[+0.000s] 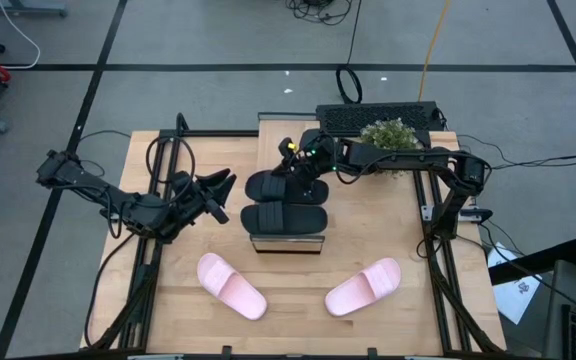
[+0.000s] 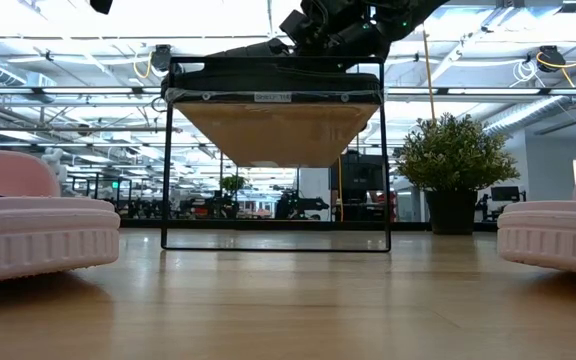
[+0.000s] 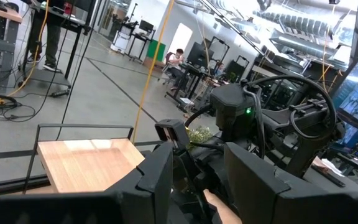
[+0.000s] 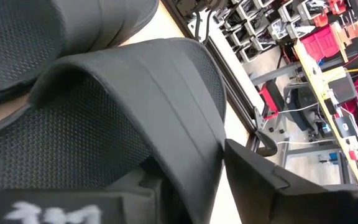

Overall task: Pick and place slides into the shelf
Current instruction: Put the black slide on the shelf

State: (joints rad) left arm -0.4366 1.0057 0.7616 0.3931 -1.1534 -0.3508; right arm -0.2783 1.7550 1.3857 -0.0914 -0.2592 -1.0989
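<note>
The shelf (image 1: 288, 243) stands mid-table, and two black slides lie across its plank top: the near one (image 1: 284, 218) and the far one (image 1: 280, 187). My right gripper (image 1: 306, 176) reaches in from the table's right and is opening at the far slide. It shows above the shelf (image 2: 273, 130) in the low view (image 2: 340, 28). My left gripper (image 1: 215, 196) hovers open just left of the shelf, touching nothing; its wrist view (image 3: 197, 186) looks at the right arm. Two pink slides (image 1: 232, 286) (image 1: 363, 287) rest sole-down on the table's near half. My right gripper is letting go of the far black slide at the edge of its wide strap (image 4: 194, 155), the two fingers (image 4: 272, 180) opening around it. The fingers come slanting down from the table's right. The slide lies on the shelf's plank, beside the other black slide (image 4: 73, 25).
A potted plant (image 1: 391, 135) and a dark keyboard-like object (image 1: 373, 116) sit at the far right corner behind the right arm. Dark frame rails run along both table sides. Bare wood lies between the pink slides and in front of the shelf.
</note>
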